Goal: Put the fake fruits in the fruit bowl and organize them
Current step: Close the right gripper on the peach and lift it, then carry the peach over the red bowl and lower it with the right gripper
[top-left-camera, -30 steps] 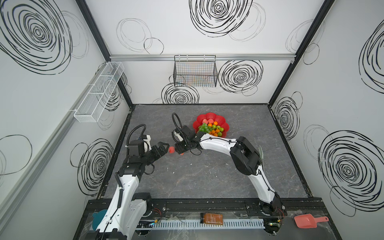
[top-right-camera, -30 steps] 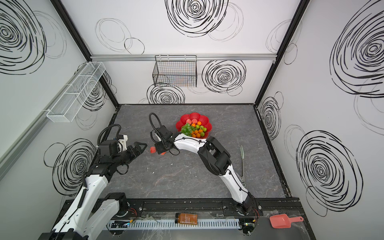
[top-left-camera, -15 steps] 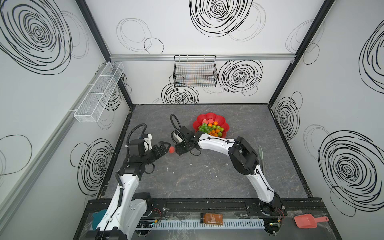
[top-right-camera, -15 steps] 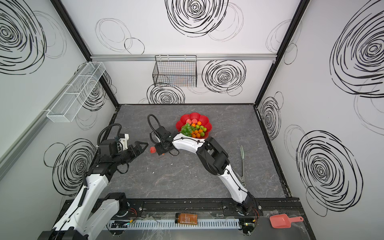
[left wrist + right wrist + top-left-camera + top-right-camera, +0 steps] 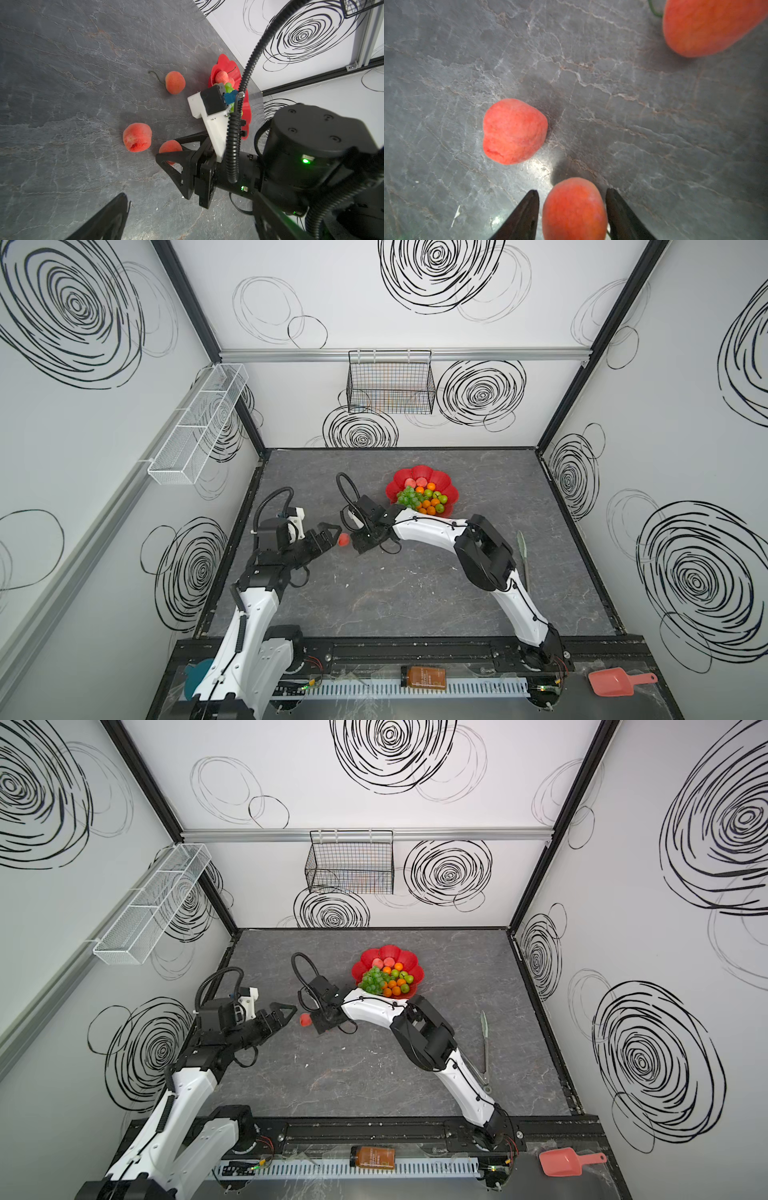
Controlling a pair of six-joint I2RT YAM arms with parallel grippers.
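Fruits (image 5: pixel 422 499) mostly sit heaped in the red bowl (image 5: pixel 424 470) at the back of the table (image 5: pixel 415 597): grapes (image 5: pixel 408 497), oranges (image 5: pixel 435 502), green apples (image 5: pixel 443 499) and two pink peaches (image 5: pixel 421 482). Three more peaches lie on the table left of the bowl, nearer the front. The right gripper (image 5: pixel 572 192) reaches down over one peach (image 5: pixel 574 209), jaws partly open astride it, one finger at its skin and a sliver of table showing beside the other. A second peach (image 5: pixel 343 539) lies just beside, between the two grippers. A stemmed peach (image 5: pixel 175 82) lies nearer the bowl, apart from both. The left gripper (image 5: pixel 331 534) points at the second peach, jaws wide, holding nothing
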